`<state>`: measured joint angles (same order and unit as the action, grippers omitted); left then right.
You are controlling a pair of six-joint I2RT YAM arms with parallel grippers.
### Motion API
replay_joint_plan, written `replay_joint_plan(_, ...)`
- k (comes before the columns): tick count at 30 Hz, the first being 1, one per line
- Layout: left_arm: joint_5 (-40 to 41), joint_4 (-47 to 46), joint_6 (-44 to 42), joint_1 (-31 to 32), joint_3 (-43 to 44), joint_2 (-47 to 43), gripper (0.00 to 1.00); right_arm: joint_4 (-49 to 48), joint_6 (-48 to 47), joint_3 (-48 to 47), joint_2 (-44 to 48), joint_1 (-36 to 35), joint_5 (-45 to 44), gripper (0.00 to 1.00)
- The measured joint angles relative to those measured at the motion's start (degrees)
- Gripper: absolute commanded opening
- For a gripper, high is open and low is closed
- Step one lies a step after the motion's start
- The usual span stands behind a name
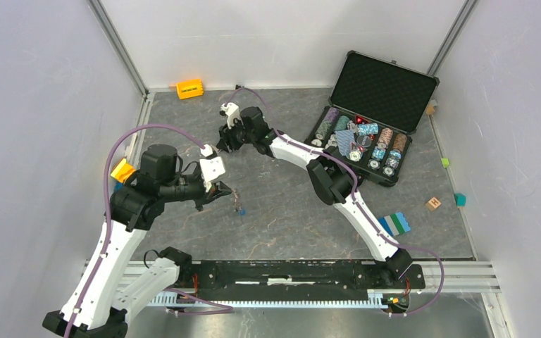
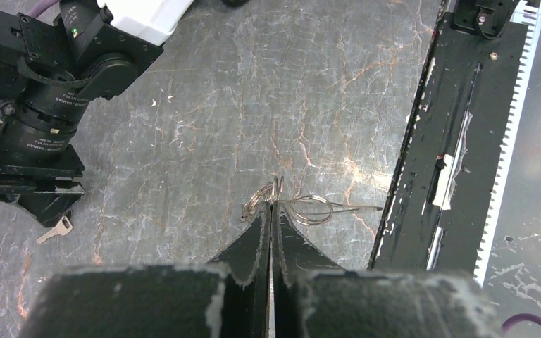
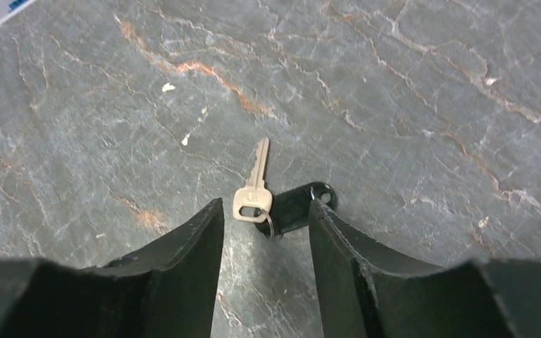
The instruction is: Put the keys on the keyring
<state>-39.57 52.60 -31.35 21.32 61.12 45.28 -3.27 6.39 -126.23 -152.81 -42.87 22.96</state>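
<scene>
My left gripper (image 2: pixel 272 208) is shut on the keyring (image 2: pixel 310 209), a thin silver wire ring with coils showing on both sides of the fingertips, held above the table. In the top view this gripper (image 1: pixel 220 191) is left of centre, and a small bluish thing (image 1: pixel 239 209) lies just beside it. My right gripper (image 3: pixel 266 204) stands open just above the table, with nothing between its fingers. Just past its tips lies a silver key (image 3: pixel 253 184) joined by a small ring to a black oval tag (image 3: pixel 296 206). That key (image 2: pixel 56 227) also shows under the right gripper in the left wrist view.
An open black case (image 1: pixel 345 163) of poker chips stands at the back right. An orange block (image 1: pixel 189 89) sits by the back wall and a yellow piece (image 1: pixel 122 170) at the left edge. A wooden cube (image 1: pixel 434 203) and striped block (image 1: pixel 394 224) lie right. The black rail (image 1: pixel 289 274) runs along the front.
</scene>
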Motion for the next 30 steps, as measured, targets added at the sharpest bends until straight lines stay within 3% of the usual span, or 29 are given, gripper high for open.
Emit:
replay_joint_plan(13,-0.09,0.02,0.00,0.00,0.00,0.28,0.02,-1.86,2.45,-1.27,-2.62,-0.52,-1.03,0.44)
replay_joint_plan(30,-0.13,0.02,0.00,0.00,0.00,0.13,0.02,-2.29,0.74,-0.31,-2.40,-0.52,-0.61,0.24)
